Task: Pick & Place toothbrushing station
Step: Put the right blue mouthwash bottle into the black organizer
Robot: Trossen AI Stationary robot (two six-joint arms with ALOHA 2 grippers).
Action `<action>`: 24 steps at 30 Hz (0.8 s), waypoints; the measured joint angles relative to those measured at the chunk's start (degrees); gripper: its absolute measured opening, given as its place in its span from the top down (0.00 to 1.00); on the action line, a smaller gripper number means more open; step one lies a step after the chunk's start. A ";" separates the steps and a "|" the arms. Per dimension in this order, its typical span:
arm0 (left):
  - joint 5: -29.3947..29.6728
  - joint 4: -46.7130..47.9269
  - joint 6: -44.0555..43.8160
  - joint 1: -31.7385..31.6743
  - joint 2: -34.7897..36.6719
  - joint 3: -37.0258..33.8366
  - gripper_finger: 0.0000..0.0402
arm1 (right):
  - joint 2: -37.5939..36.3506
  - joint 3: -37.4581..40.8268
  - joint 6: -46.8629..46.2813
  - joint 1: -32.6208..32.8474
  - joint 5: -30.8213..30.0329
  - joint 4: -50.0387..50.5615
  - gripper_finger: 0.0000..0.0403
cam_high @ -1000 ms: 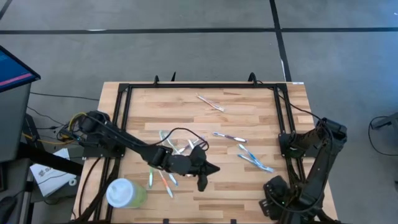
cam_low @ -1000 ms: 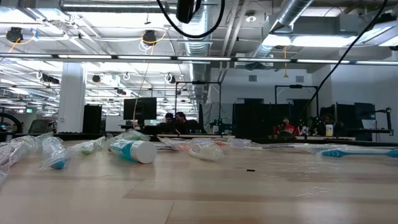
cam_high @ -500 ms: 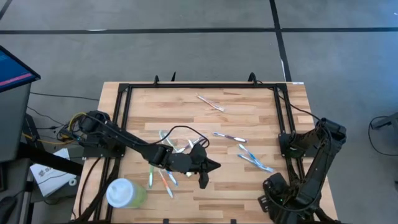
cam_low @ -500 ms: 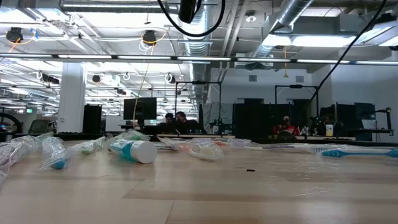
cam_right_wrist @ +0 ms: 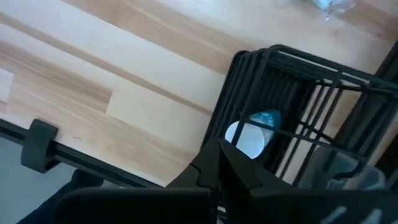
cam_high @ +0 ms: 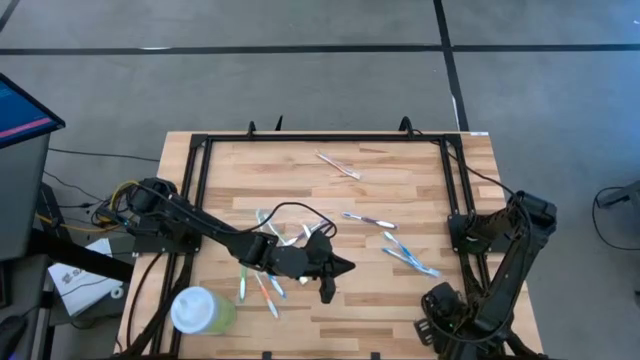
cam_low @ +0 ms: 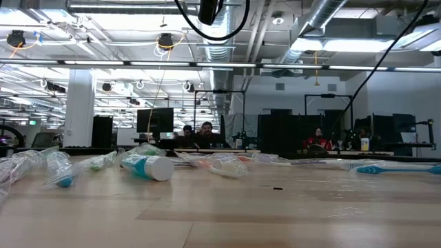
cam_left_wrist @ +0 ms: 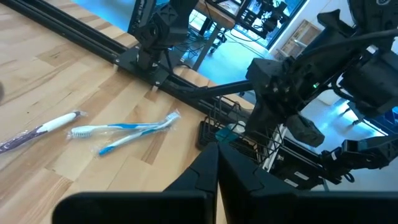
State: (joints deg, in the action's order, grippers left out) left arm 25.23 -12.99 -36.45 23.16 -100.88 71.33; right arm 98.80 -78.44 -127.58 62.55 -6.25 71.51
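Nothing has changed over the last second: your left tool [cam_high: 327,292] stays pinched shut and empty above the surface [cam_high: 400,200], wrapped toothbrushes [cam_high: 408,255] just beyond it. Your right tool [cam_right_wrist: 217,163], also shut and empty, hovers right over the toothbrushing station [cam_right_wrist: 298,118]. So no grasp has begun.
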 joint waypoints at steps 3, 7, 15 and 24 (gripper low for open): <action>-0.02 0.02 -0.01 0.00 0.00 0.00 1.00 | -0.02 -1.16 -0.01 0.08 -0.13 2.55 1.00; -0.01 0.02 -0.24 -0.02 0.00 0.00 1.00 | -0.02 -2.95 -0.16 0.16 -1.11 4.52 1.00; -0.02 0.06 -0.22 -0.81 0.00 -0.02 1.00 | -0.07 -2.32 -0.14 0.98 0.20 4.18 1.00; -0.02 0.06 0.00 -1.18 0.00 -0.02 1.00 | -0.02 0.42 -0.14 1.47 0.40 0.73 1.00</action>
State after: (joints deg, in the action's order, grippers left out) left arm 25.21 -12.93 -36.45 21.98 -100.88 71.31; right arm 98.78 -78.02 -127.72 64.03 -5.85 72.23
